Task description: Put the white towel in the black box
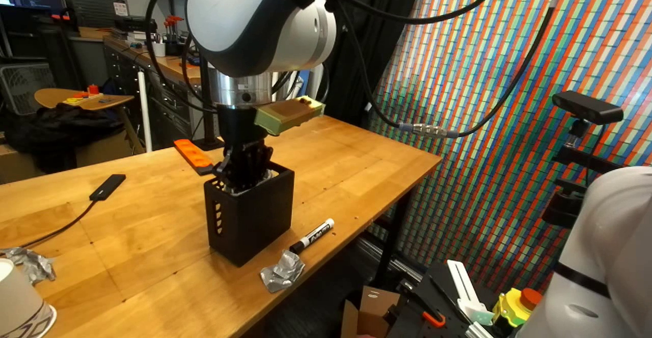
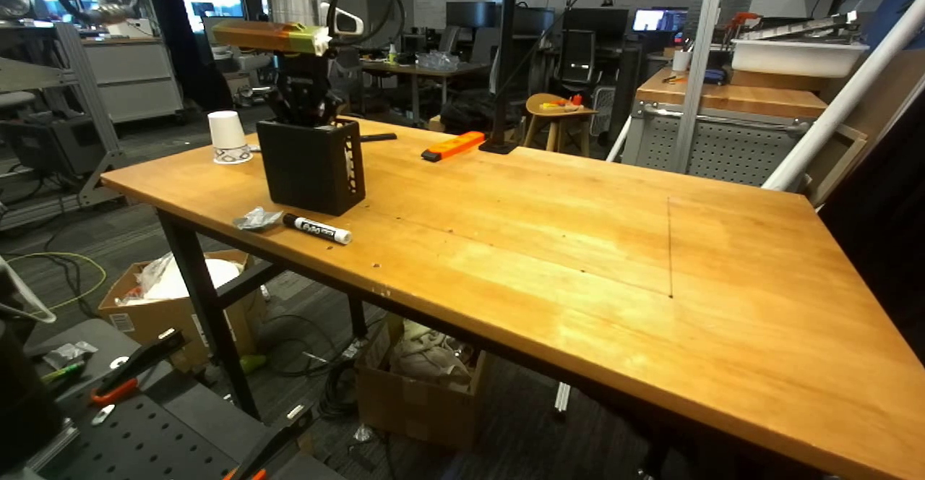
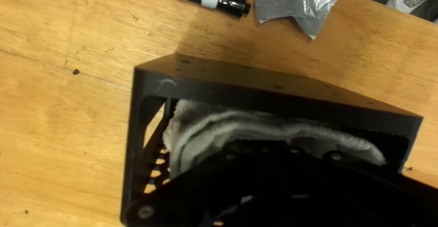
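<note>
We had our arm [image 1: 229, 15] above, the wrist [image 1: 239, 90] vertical beneath it and the gripper [image 1: 245, 169] pointing down; its fingertips were hidden, so we could not tell how far apart they stood.

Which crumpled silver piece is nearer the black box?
The silver piece beside the marker; the other silver piece lies by the white cup, farther from the black box.

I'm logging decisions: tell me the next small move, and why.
Probably open the jointed black gripper slightly: the wrist view shows the folded white cloth towel inside the walls of the rectangular black box, with the gripper reaching into the opening. Its fingertips are hidden, so the grip is inferred.
</note>
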